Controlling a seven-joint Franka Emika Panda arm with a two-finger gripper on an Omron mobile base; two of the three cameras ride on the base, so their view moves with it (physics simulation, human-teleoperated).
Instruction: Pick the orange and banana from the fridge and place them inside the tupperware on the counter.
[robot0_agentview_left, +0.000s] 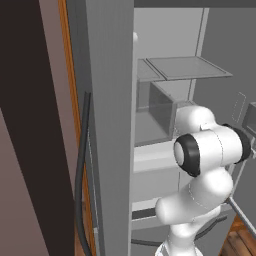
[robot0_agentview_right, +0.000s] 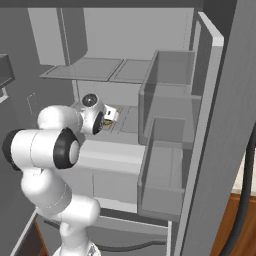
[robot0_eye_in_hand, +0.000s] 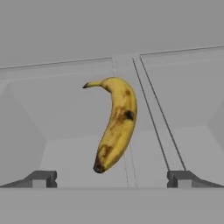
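Both base views flank the fridge (robot0_agentview_left: 115, 125); hand view looks close at its shelf (robot0_eye_in_hand: 65, 113)

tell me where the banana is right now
In the hand view the banana lies on a pale fridge shelf, ahead of the open gripper and between its fingertips, stem end pointing away.

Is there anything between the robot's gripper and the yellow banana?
No. In the hand view, the open gripper faces the curved yellow banana with brown spots, and between them is just bare pale grey fridge shelf.
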